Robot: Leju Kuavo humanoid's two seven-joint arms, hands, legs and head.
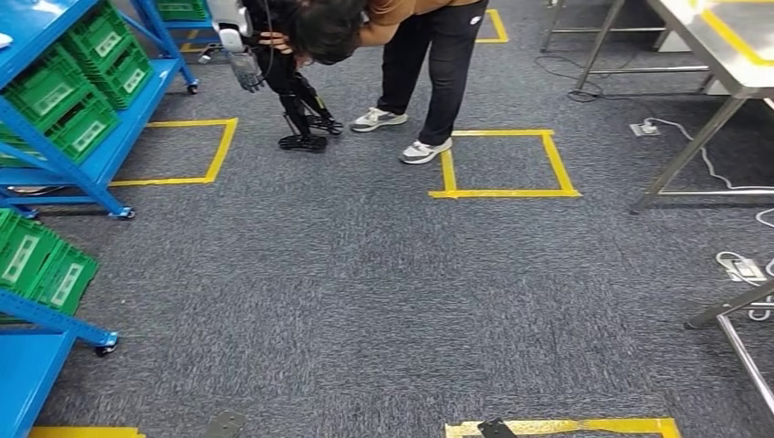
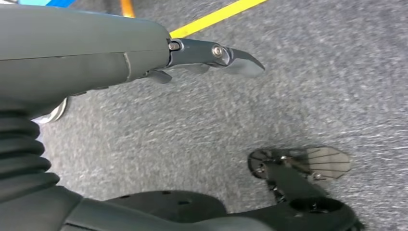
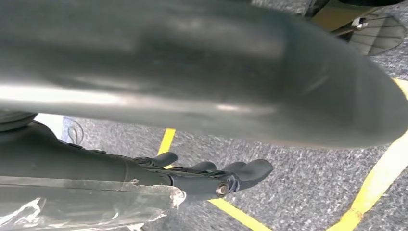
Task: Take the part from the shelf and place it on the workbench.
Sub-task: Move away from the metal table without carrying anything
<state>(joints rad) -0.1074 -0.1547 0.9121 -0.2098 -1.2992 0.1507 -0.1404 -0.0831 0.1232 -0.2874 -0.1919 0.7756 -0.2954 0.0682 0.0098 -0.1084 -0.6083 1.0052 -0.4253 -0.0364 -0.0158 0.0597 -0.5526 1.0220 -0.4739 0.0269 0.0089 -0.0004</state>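
Observation:
Blue shelves (image 1: 68, 169) with several green bins (image 1: 78, 109) stand along the left in the head view; I cannot make out the part in them. The steel workbench (image 1: 721, 41) is at the far right, with its legs on the carpet. My left hand (image 2: 144, 53) hangs over grey carpet, its fingers (image 2: 216, 53) stretched out with nothing in them. My right hand (image 3: 144, 175) also hangs low with its fingers (image 3: 231, 174) straight and nothing held, its thick grey thumb (image 3: 192, 72) close to the camera.
A person (image 1: 411, 55) bends over another dark-legged robot (image 1: 301, 105) straight ahead. Yellow tape squares (image 1: 502, 164) mark the carpet. Cables and a power strip (image 1: 744, 269) lie by a second bench leg (image 1: 744, 356) at the right. A lower blue shelf (image 1: 36, 274) juts out near left.

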